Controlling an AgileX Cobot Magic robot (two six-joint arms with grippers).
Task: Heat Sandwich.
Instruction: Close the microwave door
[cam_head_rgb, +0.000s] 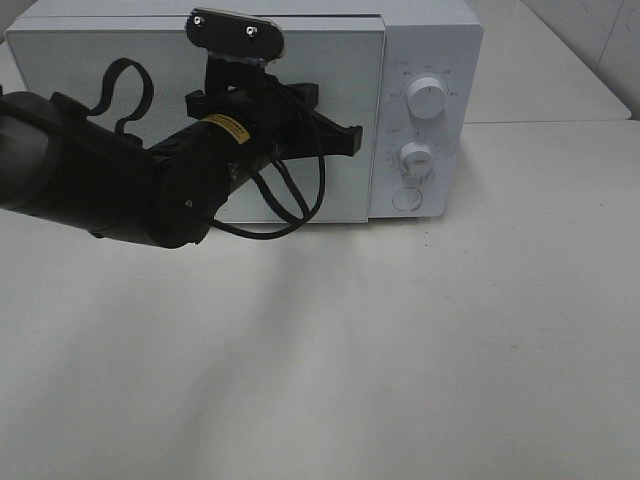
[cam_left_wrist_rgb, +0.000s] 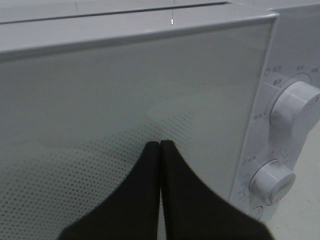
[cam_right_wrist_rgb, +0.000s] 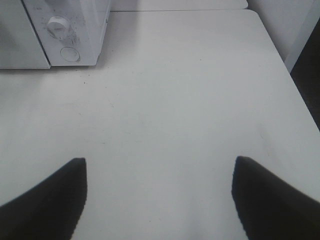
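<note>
Left pincer (cam_left_wrist_rgb: 160, 144) — closed — before microwave door (cam_left_wrist_rgb: 100, 100)

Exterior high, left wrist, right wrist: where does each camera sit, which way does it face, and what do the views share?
Exterior high: mounted high, looking down on the microwave front and white table; the left arm shows.
Left wrist: on that arm, facing the door close up; the left gripper, shut, shows.
Right wrist: above the table, looking down across it; the right gripper, open, shows.
Shared: all three show the lower knob.
</note>
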